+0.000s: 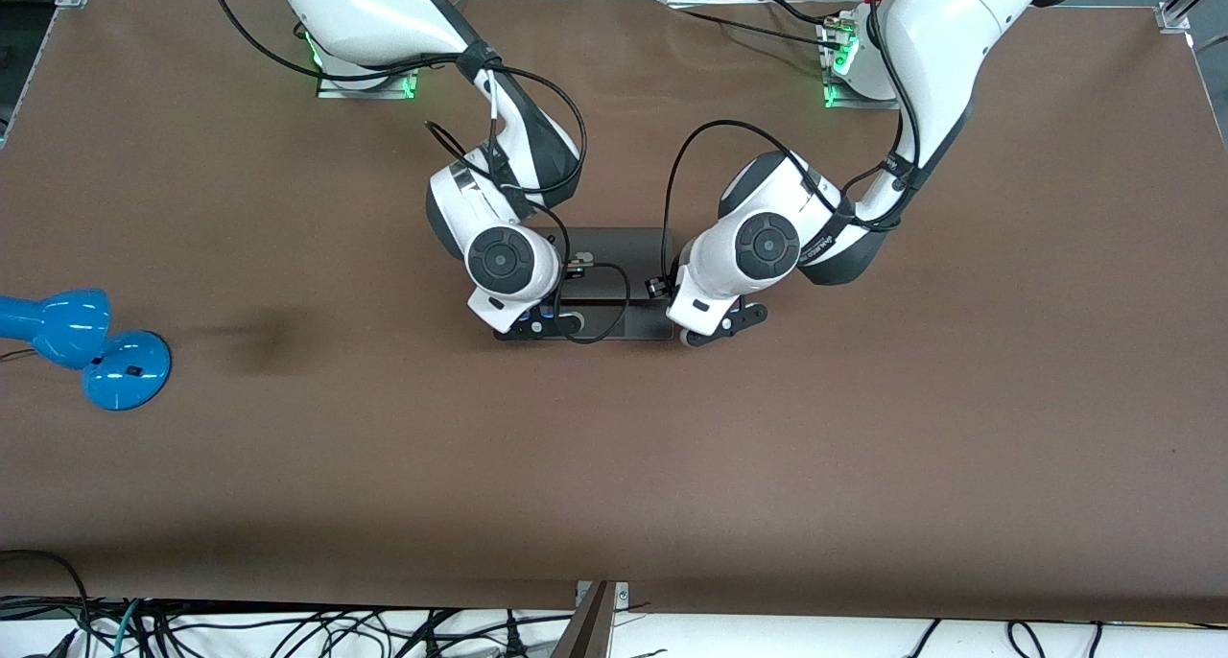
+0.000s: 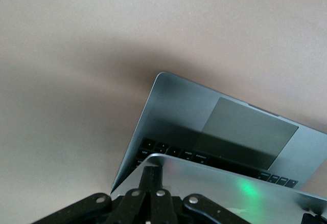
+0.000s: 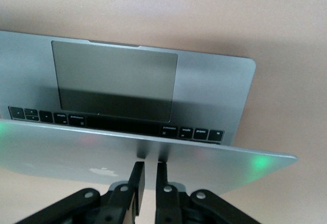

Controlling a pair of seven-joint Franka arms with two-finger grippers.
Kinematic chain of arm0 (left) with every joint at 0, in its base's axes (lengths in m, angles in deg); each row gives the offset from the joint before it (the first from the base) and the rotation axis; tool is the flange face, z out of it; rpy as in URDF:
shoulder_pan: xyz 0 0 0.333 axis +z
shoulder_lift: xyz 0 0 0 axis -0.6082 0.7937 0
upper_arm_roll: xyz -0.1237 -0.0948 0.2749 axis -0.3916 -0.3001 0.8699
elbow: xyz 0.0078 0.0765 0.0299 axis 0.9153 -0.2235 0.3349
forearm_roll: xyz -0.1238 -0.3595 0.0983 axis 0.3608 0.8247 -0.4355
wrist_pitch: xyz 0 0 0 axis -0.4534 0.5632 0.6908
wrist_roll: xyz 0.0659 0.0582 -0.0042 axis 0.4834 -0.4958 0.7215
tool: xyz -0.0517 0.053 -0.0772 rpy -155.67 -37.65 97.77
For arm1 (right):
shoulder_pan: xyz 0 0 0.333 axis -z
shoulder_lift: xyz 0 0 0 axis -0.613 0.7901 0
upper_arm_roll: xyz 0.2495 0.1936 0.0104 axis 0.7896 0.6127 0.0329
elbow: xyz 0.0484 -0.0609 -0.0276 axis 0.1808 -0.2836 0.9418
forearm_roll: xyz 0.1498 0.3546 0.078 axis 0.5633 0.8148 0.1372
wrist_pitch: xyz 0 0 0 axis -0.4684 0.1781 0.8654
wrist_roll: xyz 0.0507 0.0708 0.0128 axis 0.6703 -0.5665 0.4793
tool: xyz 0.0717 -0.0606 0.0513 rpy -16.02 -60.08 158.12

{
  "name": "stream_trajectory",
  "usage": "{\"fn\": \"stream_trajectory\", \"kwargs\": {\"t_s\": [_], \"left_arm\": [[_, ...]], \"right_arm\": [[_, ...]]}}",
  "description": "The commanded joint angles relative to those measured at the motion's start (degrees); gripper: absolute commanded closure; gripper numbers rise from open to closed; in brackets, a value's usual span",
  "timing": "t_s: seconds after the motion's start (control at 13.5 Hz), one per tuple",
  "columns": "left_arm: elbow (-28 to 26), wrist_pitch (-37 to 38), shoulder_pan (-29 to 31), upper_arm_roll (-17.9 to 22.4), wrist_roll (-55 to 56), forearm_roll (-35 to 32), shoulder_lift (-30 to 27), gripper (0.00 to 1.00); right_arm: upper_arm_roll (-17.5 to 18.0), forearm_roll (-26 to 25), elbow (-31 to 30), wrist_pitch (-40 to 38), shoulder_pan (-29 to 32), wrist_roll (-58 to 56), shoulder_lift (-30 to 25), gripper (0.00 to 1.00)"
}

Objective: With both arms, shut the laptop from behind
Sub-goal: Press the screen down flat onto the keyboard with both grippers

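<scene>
The grey laptop (image 1: 622, 253) lies mid-table with its lid tilted low over the keyboard, leaving a narrow wedge. The trackpad (image 3: 116, 81) and a row of black keys still show under the lid's edge. My left gripper (image 2: 152, 175) is shut, its tips resting on the back of the lid (image 2: 225, 193) near the corner at the left arm's end. My right gripper (image 3: 150, 170) is shut but for a thin slit, with nothing in it. Its tips press on the lid's back beside the apple logo (image 3: 103, 172). In the front view both grippers (image 1: 720, 330) (image 1: 532, 327) sit over the lid's free edge.
A blue desk lamp (image 1: 91, 343) lies at the right arm's end of the brown table (image 1: 863, 447). Black cables loop from both wrists over the laptop. Cables and a post sit below the table's front edge.
</scene>
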Motion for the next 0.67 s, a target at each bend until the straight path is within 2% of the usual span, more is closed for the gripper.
{"fn": "stream_trajectory", "kwargs": {"t_s": [0.0, 0.3, 0.59], "left_arm": [[1.50, -0.40, -0.39, -0.09, 1.72, -2.67, 1.66, 1.00], [1.42, -1.45, -0.92, 0.00, 1.72, -2.76, 2.46, 1.00], [1.50, -1.54, -4.08, 3.42, 2.16, -2.67, 2.63, 1.00]], "right_arm": [[0.01, -0.72, 1.00, 1.16, 0.52, -1.98, 1.04, 0.84], [0.01, -0.72, 1.00, 1.78, 1.31, -4.36, 1.30, 0.85], [0.01, -0.80, 0.82, 3.97, 1.49, -5.07, 1.92, 0.87]]}}
